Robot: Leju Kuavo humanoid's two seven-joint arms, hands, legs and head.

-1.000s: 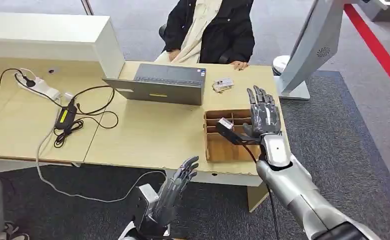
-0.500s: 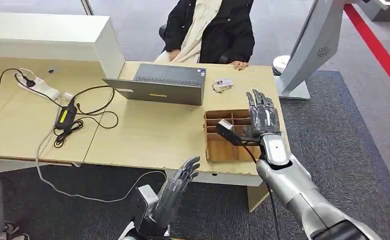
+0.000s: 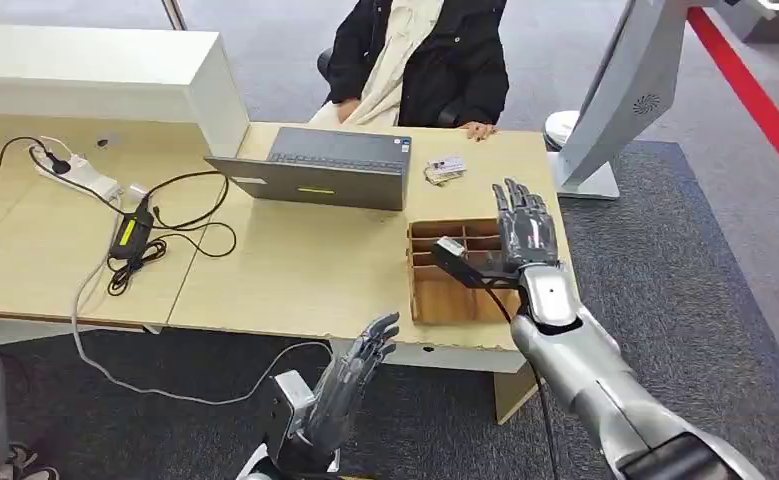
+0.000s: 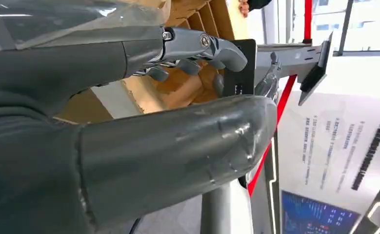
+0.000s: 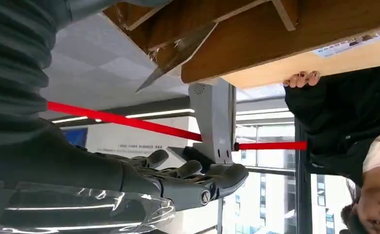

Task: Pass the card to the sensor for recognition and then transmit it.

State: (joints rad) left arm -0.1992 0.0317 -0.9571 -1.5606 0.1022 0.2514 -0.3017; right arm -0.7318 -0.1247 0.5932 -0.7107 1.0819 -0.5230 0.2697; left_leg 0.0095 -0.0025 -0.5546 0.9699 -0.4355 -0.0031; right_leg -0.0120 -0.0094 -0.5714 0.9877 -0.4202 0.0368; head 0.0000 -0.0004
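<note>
Head view first, from the left end of the pale wooden desk (image 3: pixel 295 270): a white power strip (image 3: pixel 77 172) lies there with black cables (image 3: pixel 180 215) looping away from it to a black power adapter with a yellow label (image 3: pixel 128 233). Behind them stands a white raised counter (image 3: pixel 105 75). Further along, a grey open laptop (image 3: pixel 315 170) sits with its lid towards the robot, and a seated person in a black coat and cream scarf (image 3: pixel 415 60) faces it from the far side, one hand (image 3: pixel 480 130) resting on the desk's far edge. Just beside the laptop, a small stack of light-coloured cards (image 3: pixel 445 167) lies flat on the desk top.

Below the near edge of the desk, the robot's left hand (image 3: pixel 350 385) is raised off the carpet, its fingers straight and slightly apart, holding nothing.

Towards the right end of the desk sits a brown cardboard box with dividers (image 3: pixel 445 295). The robot's right hand (image 3: pixel 527 238) hovers over its right side, fingers stretched upward and spread, thumb reaching out sideways. The black piece with a white top above the box is the right wrist's camera, on a black bracket fixed to the wrist.

Beyond the desk's right end stands a white kiosk stand (image 3: pixel 615 100) on grey carpet, with a red floor stripe (image 3: pixel 755 100) past it.
</note>
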